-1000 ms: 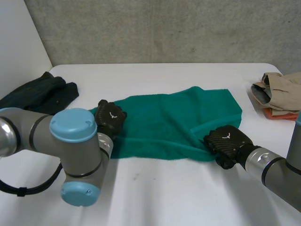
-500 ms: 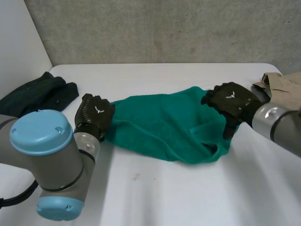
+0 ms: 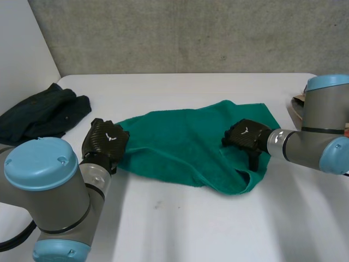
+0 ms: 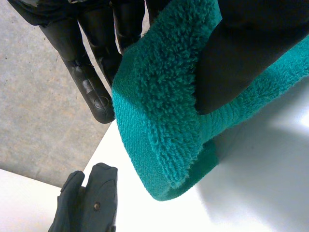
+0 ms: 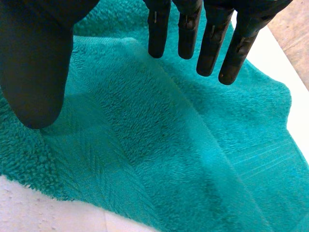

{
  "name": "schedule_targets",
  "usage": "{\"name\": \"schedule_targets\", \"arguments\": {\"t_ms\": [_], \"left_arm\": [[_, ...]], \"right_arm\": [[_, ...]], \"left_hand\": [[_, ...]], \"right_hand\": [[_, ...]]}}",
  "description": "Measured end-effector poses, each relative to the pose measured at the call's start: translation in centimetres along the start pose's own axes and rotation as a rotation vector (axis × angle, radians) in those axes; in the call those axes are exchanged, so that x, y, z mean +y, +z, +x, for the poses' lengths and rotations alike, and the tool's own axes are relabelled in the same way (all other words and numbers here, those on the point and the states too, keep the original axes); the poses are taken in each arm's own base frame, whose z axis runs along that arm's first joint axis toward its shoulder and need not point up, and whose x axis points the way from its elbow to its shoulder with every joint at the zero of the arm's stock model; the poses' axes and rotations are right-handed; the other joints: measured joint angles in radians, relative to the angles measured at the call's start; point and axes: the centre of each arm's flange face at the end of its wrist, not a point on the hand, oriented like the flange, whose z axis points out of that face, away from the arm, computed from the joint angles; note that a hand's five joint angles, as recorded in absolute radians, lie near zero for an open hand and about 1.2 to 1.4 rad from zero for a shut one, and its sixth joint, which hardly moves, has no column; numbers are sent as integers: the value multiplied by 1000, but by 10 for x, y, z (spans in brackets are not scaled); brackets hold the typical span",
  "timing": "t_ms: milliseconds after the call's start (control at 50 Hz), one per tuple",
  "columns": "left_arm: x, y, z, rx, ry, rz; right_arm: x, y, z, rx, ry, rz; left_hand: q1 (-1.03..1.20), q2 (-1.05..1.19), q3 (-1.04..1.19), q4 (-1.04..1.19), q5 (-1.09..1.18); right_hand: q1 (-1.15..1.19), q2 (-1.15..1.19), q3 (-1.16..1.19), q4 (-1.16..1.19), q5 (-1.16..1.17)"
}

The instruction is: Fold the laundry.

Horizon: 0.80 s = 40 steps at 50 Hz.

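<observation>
Teal towel (image 3: pixel 180 139) lies rumpled, its fold unfinished, on the tabletop (image 3: pixel 191 229), left edge pinched by the left robot hand (image 3: pixel 105 140), right robot hand (image 3: pixel 246 136) straight-fingered over its right end, dark clothes (image 3: pixel 46 109) untouched.

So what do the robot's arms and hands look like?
Its left arm and right arm are fat grey tubes with round light-blue caps at the joints. The left hand and right hand are black and woven-looking, each with a small white mark on the back.

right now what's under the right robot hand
The green towel lies under the right robot hand, rumpled into folds. Whatever is beneath the towel there is covered.
</observation>
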Motion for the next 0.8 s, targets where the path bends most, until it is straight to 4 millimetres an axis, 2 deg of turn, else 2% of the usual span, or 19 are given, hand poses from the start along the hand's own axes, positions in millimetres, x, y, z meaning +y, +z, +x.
{"name": "schedule_targets", "arguments": {"t_ms": [60, 80, 120, 140, 160, 300, 380, 420, 440, 460, 480, 520, 560, 580, 640, 660, 800], "left_arm": [[0, 0, 0, 0, -1, 1], [0, 0, 0, 0, -1, 1], [0, 0, 0, -1, -1, 1], [0, 0, 0, -1, -1, 1], [0, 0, -1, -1, -1, 1], [-1, 1, -4, -13, -5, 2], [-3, 3, -15, -43, -14, 7], [-3, 3, -15, -43, -14, 7], [-4, 3, -19, -55, -17, 9], [-5, 3, -26, -75, -23, 12], [-6, 3, -29, -82, -25, 13], [-6, 1, -37, -102, -32, 14], [-6, 1, -39, -107, -34, 15], [-7, -2, -48, -132, -44, 19], [-8, -5, -54, -145, -54, 23], [-8, -11, -64, -165, -80, 32], [-6, -30, -83, -193, -142, 42]], "right_arm": [[3, 5, -1, -2, 2, -3], [3, 7, -1, 1, 3, -3], [3, 8, 0, 8, 2, 0], [3, 9, 0, 11, 2, 2], [2, 9, 2, 23, 0, 7], [-7, 6, 15, 91, 16, 40], [-22, -11, 27, 152, 56, 70], [-22, -11, 27, 152, 56, 70], [-24, -16, 29, 162, 63, 73], [-29, -32, 34, 191, 80, 71], [-29, -34, 35, 194, 82, 70], [-27, -52, 41, 224, 103, 53], [-26, -56, 43, 230, 108, 48], [-21, -75, 48, 261, 131, 24], [-17, -84, 49, 273, 146, 9], [-8, -102, 50, 292, 177, -26], [9, -141, 47, 334, 239, -103]], "left_hand": [[0, 0, 0, 0, 0], [0, 0, 0, 0, 0], [0, 0, 0, 0, 0], [0, 0, 0, 0, 0], [0, 0, 0, 0, 0], [0, 0, 0, 0, 0], [0, 0, 0, 0, 0], [0, 0, 0, 0, 0], [0, 0, 0, 0, 0], [0, 0, 0, 1, 0], [0, 0, 0, 3, 0], [0, 0, 0, 3, 0], [0, 0, 0, 3, 0], [0, 0, 0, 4, 0], [0, 0, 1, 4, 0], [0, 1, 1, 4, 0], [0, 2, 2, 4, 0]], "right_hand": [[17, 8, 14, 13, 13], [176, 212, 186, 183, 167], [379, 446, 405, 400, 369], [379, 446, 405, 400, 369], [632, 787, 749, 749, 712], [662, 835, 818, 824, 786], [665, 835, 818, 824, 787], [665, 835, 818, 824, 787], [677, 835, 818, 824, 791], [683, 835, 818, 824, 798], [683, 835, 818, 824, 799], [683, 835, 818, 824, 799], [683, 835, 818, 824, 799], [683, 835, 818, 824, 799], [683, 835, 818, 824, 799], [683, 835, 818, 824, 799], [683, 835, 820, 824, 799]]}}
